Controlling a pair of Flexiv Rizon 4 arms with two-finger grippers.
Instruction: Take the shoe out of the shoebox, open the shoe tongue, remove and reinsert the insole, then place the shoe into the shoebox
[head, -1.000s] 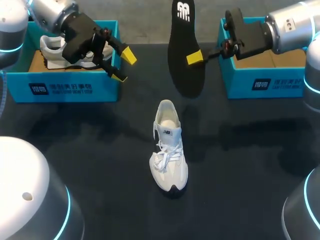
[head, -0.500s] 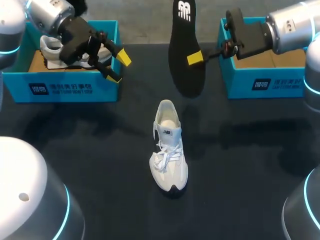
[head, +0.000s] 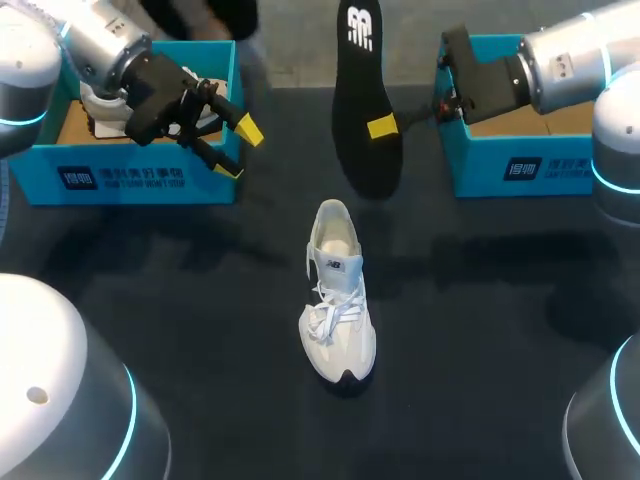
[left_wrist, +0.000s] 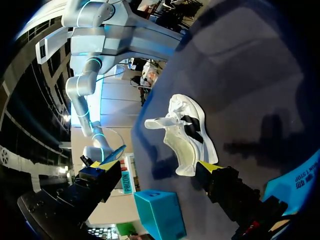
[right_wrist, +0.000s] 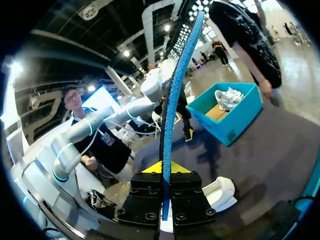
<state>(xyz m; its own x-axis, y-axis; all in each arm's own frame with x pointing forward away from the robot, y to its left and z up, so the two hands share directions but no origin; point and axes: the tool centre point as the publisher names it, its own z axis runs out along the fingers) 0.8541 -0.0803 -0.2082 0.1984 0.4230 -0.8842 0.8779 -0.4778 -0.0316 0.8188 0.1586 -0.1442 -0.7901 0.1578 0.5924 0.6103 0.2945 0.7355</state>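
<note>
- Right hand is closed on the insole, which is held upright in the air at 12 o'clock from the shoe. In the right wrist view the insole is seen edge-on, pinched between both fingers.
- Left hand is spread wide and holds nothing. It hangs by the corner of the left box, at 10 o'clock from the shoe.
- At the middle of the table the shoe is stood with its toe toward 6 o'clock and its tongue lifted, well apart from both boxes.
- Judged done: shoe taken out, tongue opened, insole removed.
- Judged left: the insole is to be put back and the shoe boxed. The right box, at 2 o'clock, looks free, while a second shoe lies in the left box.
- White print is carried on both box fronts, and a white logo on the insole's heel end and a dark one on the tongue; none is read out.
</note>
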